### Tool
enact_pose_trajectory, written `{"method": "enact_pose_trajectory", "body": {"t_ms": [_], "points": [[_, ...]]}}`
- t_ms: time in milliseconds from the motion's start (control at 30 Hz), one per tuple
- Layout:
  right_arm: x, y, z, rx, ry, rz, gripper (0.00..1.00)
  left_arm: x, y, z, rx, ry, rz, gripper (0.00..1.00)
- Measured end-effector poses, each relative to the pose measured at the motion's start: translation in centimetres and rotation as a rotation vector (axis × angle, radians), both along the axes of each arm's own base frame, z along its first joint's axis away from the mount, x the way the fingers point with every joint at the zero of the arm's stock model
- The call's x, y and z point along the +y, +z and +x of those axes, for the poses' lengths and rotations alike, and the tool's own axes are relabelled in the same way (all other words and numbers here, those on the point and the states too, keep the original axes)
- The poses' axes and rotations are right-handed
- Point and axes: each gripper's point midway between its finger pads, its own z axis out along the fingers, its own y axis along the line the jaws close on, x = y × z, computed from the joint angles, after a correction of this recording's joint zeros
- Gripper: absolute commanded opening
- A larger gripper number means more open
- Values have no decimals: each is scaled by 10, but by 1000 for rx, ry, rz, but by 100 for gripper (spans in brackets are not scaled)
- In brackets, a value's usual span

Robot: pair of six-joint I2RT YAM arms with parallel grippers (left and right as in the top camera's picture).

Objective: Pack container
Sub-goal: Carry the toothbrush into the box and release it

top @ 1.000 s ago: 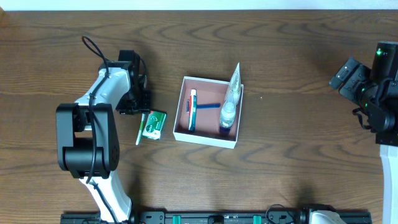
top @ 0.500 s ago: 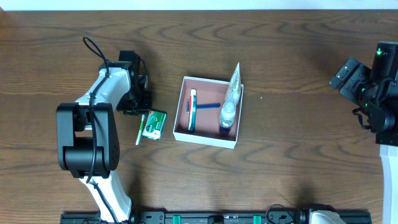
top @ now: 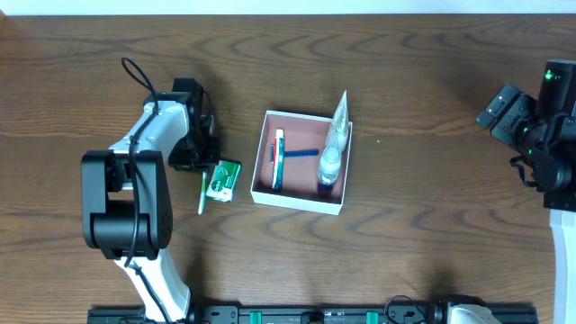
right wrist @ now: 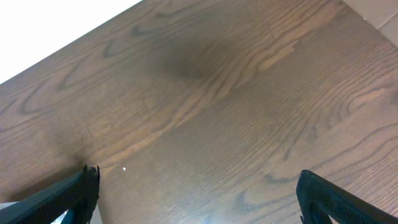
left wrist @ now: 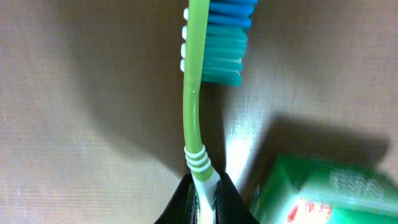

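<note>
Container [top: 297, 202]: found flat on the wooden bench [top: 432, 243], open side up, with white walls and a pinkish-brown floor. Four things are lodged inside:
- A teal-and-white stick-shaped item [top: 278, 160] is laid along the wall nearer the left arm.
- A blue handle [top: 307, 153] is laid crosswise beside it.
- A small clear bottle [top: 330, 165] is set against the opposite wall.
- A white tube [top: 339, 115] is propped tilted at the far corner of that same wall.

Left fingers [left wrist: 179, 208]: clenched on a green toothbrush [left wrist: 191, 99] near its neck. In the left wrist view the handle is pinched between both black tips, and the blue-and-teal bristle head is pointed away from them. From overhead, these fingers are placed on the left-arm side of the container, near it but apart and outside its walls. The toothbrush is seen there as a thin green line. Whether it is touching the bench cannot be told. A green packet [top: 221, 179] is laid on the bench between the toothbrush and the container. It is just beside the toothbrush and is kept clear of the container wall.

Right fingers [right wrist: 69, 198]: released and spread wide over bench grain. The right arm [top: 538, 135] is held well apart from the container, on its right-arm side.
</note>
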Motion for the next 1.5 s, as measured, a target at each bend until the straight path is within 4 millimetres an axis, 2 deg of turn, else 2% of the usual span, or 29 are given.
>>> {"method": "enact_pose_trajectory", "body": {"t_ms": [100, 167, 267, 300, 400, 500, 567, 633, 700, 833, 933, 1033, 1100, 1233, 1300, 1500], "points": [[0, 0, 0, 0, 0, 0, 99, 0, 20, -5, 1, 0, -1, 6], [0, 0, 0, 0, 0, 0, 99, -3, 48, 0, -59, -3, -9, 6], [0, 0, 0, 0, 0, 0, 99, -17, 105, 12, -217, -26, -45, 6], [0, 0, 0, 0, 0, 0, 99, -27, 129, 15, -288, -48, -69, 6], [0, 0, 0, 0, 0, 0, 99, -62, 182, 12, -452, -133, -136, 6], [0, 0, 0, 0, 0, 0, 99, -104, 214, 7, -572, -227, -196, 6], [0, 0, 0, 0, 0, 0, 99, -129, 221, 7, -619, -272, -223, 6], [0, 0, 0, 0, 0, 0, 99, -148, 219, 13, -650, -290, -226, 6], [0, 0, 0, 0, 0, 0, 99, -164, 207, 16, -652, -300, -217, 6], [0, 0, 0, 0, 0, 0, 99, -190, 160, 18, -577, -304, -185, 6], [0, 0, 0, 0, 0, 0, 99, -198, 125, 21, -519, -290, -133, 6], [0, 0, 0, 0, 0, 0, 99, -197, 94, 19, -451, -272, -78, 6], [0, 0, 0, 0, 0, 0, 99, -195, 82, 16, -421, -251, -56, 6], [0, 0, 0, 0, 0, 0, 99, -194, 77, 16, -411, -219, -43, 17], [0, 0, 0, 0, 0, 0, 99, -195, 77, 14, -408, -213, -49, 27], [0, 0, 0, 0, 0, 0, 99, -198, 75, 3, -355, -207, -75, 28]]}}
